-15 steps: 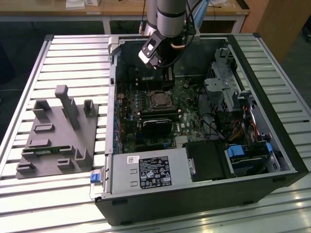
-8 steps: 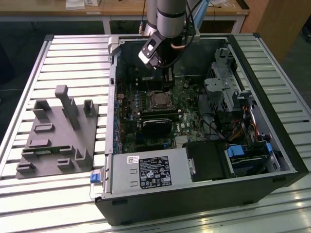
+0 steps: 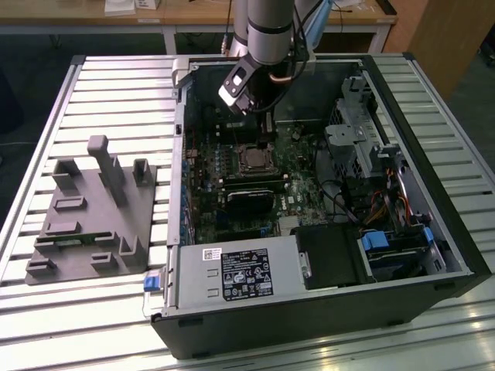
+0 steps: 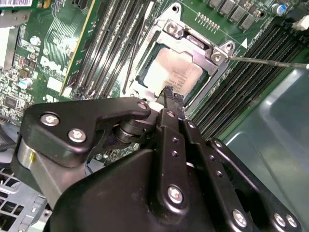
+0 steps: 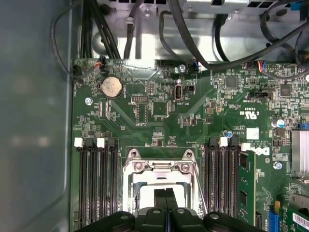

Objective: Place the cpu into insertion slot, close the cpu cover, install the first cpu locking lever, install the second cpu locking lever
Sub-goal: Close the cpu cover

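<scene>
The cpu [image 4: 169,75], a pale metal square, lies in the insertion slot [image 3: 251,158] on the green board. The silver cpu cover [image 4: 203,55] lies flat over it, and the chip's top shows through its window. In the first wrist view the cpu cover [image 5: 161,168] frames the socket. My gripper [image 4: 168,92] hangs just above the chip with its two black fingers pressed together and nothing between them. The gripper [image 5: 164,195] sits over the socket's window, and the gripper [image 3: 267,135] reaches down into the case. One thin wire lever [image 4: 260,60] sticks out sideways from the socket corner. Another lever [image 5: 200,188] runs along the socket's side.
Black memory slots [image 4: 241,82] flank the socket, with a memory stick [image 5: 244,186] seated in one. Cables [image 5: 193,43] and a drive cage [image 3: 363,147] crowd the exterior view's right. A grey fixture plate [image 3: 89,212] stands outside the case on the slatted table.
</scene>
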Controlling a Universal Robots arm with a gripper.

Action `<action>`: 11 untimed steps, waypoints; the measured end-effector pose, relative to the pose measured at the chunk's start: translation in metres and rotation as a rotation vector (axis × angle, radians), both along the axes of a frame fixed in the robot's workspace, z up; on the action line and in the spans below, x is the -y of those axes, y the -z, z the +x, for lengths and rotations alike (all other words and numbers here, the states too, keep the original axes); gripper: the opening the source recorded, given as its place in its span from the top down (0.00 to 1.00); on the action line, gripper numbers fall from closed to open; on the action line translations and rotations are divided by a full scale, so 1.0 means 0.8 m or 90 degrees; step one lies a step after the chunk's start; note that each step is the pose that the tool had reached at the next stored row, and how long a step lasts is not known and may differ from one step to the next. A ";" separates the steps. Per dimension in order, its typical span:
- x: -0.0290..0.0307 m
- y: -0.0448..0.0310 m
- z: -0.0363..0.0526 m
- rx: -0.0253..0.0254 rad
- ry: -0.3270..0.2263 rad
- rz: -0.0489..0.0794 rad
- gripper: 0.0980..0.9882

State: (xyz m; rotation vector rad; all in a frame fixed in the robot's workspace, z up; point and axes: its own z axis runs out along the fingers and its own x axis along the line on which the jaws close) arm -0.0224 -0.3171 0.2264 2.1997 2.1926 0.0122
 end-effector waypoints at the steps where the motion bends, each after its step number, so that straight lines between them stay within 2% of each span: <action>1: 0.0002 0.0009 -0.001 0.0003 0.000 0.000 0.99; 11: 0.0018 0.0111 -0.008 0.0007 0.000 0.000 0.99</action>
